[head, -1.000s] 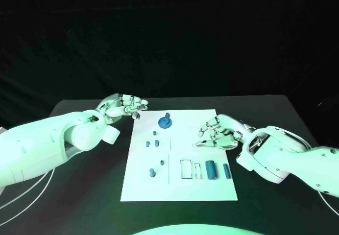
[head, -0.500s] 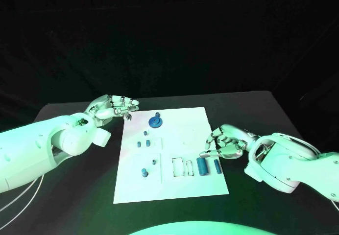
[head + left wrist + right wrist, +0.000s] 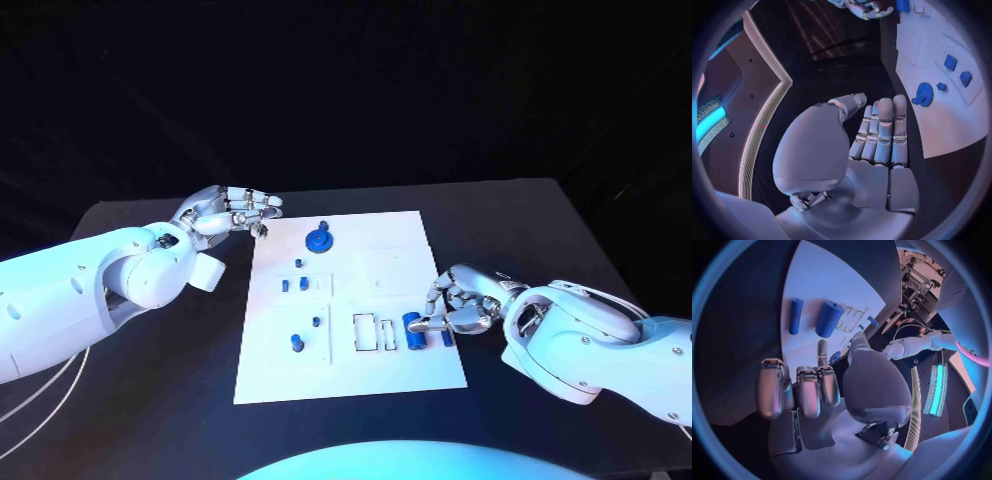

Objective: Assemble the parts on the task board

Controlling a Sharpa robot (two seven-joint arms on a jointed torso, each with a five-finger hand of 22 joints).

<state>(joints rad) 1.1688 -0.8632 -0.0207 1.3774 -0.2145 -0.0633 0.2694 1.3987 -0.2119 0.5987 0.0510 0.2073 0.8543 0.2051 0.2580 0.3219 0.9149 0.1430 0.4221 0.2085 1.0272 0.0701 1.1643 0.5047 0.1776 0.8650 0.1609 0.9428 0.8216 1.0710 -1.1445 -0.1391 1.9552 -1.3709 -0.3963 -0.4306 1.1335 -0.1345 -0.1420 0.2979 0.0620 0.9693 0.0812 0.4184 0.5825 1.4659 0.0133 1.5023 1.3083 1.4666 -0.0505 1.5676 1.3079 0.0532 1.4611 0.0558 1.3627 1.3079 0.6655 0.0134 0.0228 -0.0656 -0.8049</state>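
Right hand empty, fingers curled, over white task board, black table, dark backdrop

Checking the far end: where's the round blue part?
In the head view, the round blue part sits at the task board's far edge, near the left hand.

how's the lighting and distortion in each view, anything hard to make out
Head view: dark surround, bluish light, the white task board bright and its small blue parts tiny. Left wrist view: fisheye bends the board edge; the left robot hand looms large. Right wrist view: the right robot hand blurs close up; two blue cylinders read clearly.
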